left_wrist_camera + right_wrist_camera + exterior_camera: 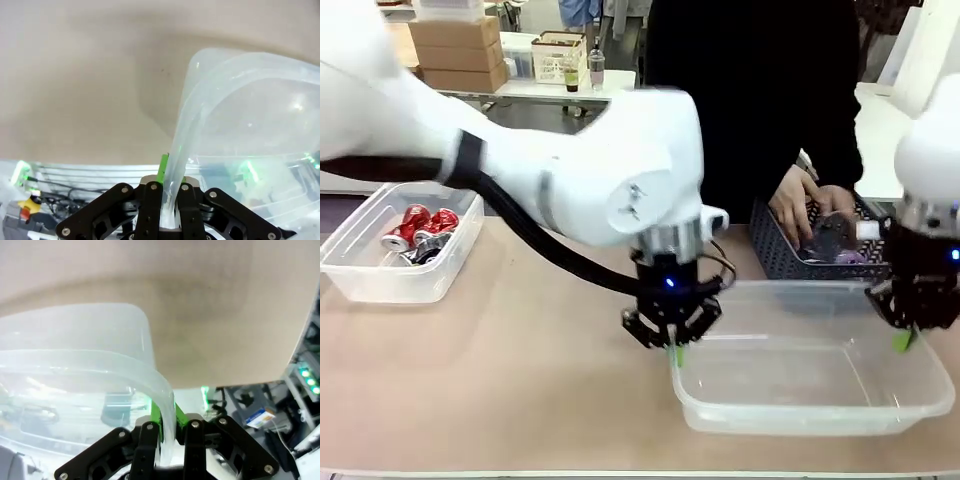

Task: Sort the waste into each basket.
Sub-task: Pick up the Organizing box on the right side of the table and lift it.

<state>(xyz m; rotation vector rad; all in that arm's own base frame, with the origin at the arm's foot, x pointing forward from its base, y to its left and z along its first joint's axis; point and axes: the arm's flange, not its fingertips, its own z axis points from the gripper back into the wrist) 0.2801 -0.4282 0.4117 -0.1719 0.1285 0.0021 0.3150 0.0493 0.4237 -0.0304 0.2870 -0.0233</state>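
Cans, red ones with a silver-and-black one among them, lie heaped in the left tub, which stands on the table at its left edge, well apart from both arms. The right tub sits right of the middle, near the robot's side, and nothing shows inside it. Whether it rests on the table or is raised a little, I cannot tell.

The left gripper hangs straight down over that tub's left end, its jaws clamped on the rim. In the left wrist view the left gripper has the clear wall pinched between its two fingers, a green pad pressed against the outer face, and the right tub curves away to the right over the beige table.

The right gripper grips the opposite end of the same tub, at its far right corner, jaws squeezed onto the rim as well. From the right wrist view the right gripper holds the rolled rim between its green pads, with the right tub spreading off to the left and the table behind it.

Behind the right tub, touching or just beside its far wall, stands a dark lattice basket. A person in black stands across the table with a hand reaching into the basket, where something with a purple patch lies, too blurred to name.
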